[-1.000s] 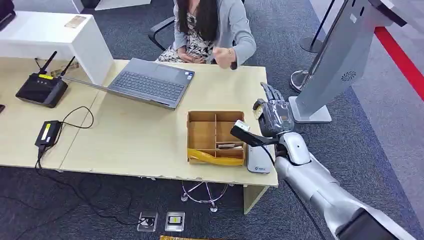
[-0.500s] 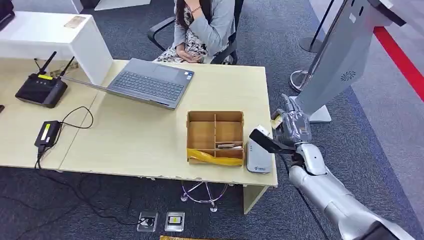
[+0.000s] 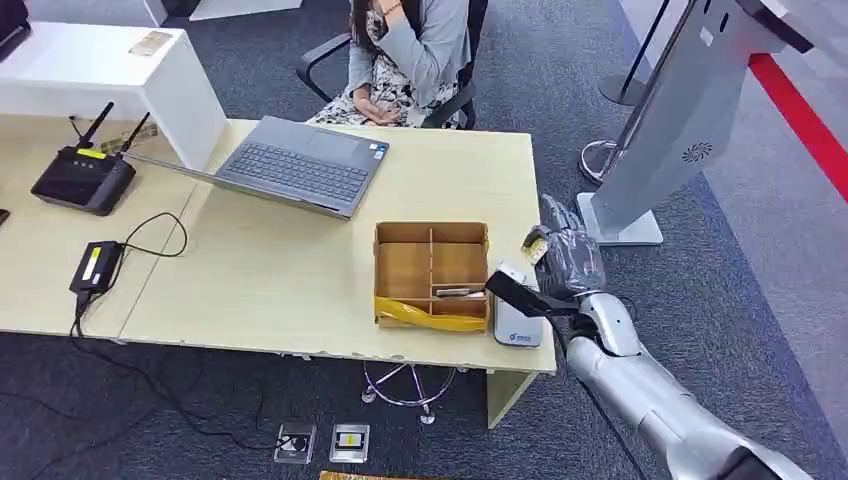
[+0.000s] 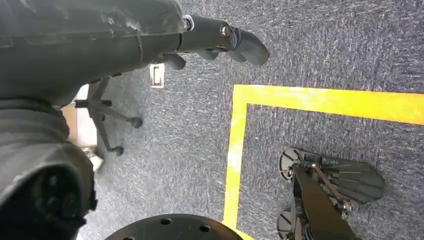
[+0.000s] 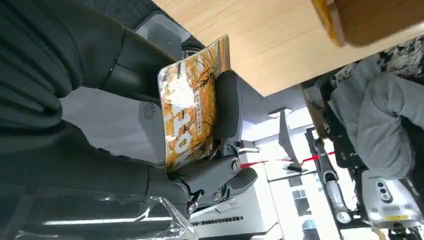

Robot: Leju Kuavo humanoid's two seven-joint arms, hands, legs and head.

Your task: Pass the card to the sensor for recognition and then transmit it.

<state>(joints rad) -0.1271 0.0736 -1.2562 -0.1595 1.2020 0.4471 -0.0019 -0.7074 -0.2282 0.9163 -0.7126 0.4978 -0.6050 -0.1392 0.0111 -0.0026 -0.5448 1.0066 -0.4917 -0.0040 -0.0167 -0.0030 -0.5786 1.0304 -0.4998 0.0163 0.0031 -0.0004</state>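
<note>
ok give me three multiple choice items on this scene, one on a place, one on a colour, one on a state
1. Where is the white card reader?
A. beside the router
B. at the table's corner, right of the wooden box
C. on the floor

2. What colour is the floor tape?
A. yellow
B. blue
C. white

3. What is the right hand doing?
A. hanging free
B. holding a card
C. pressing laptop keys

Answers: 1 B, the head view shows it next to the box by the edge. 2 A, the left wrist view shows yellow lines. 3 B, the right wrist view shows fingers around an orange printed card.
</note>
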